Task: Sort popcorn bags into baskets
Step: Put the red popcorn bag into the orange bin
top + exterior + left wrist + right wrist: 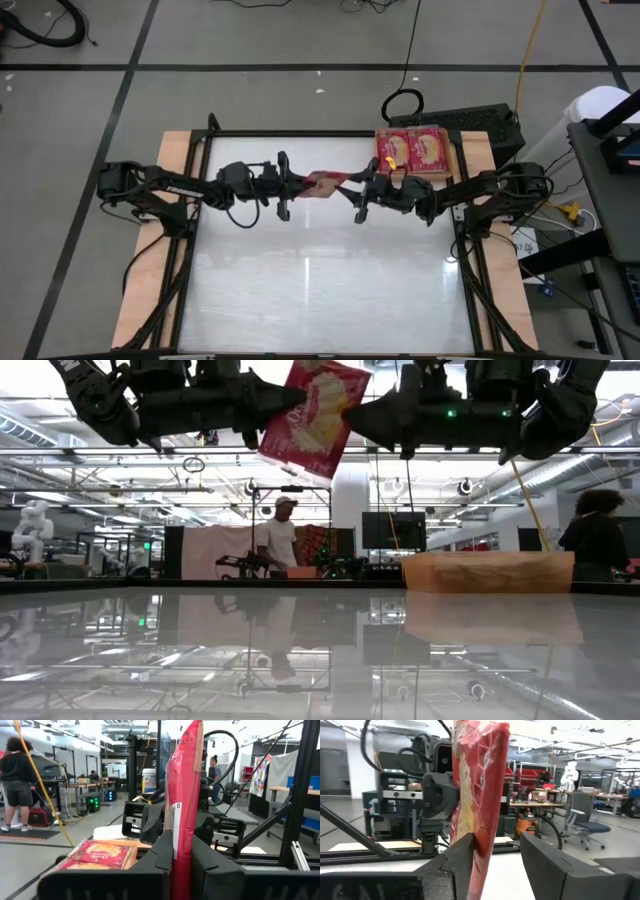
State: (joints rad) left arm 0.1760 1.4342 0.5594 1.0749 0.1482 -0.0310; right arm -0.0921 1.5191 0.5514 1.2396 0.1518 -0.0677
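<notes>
Left gripper (pixel 181 865): jaws clamped on the edge of a popcorn bag (pixel 184 795), dark blocky fingers (pixel 160 855) pressed against both faces.
Right gripper (pixel 497 857): jaws apart; one finger (pixel 457 860) touches the bag's face, the other stands clear of it.
Popcorn bag: flat, glossy red packet with a yellowish popcorn print, held in the air between the two grippers (pixel 325 183), tilted, well above the tabletop (pixel 320 650), toward the far middle.
Orange tray (pixel 414 150): shallow, square, low-walled, at the far right corner; two red bags (pixel 430 150) lie flat in it side by side.
Tabletop: smooth, mirror-like sheet with pale wooden borders.
Room behind: a person in a white top (pixel 278 540) standing far off.
</notes>
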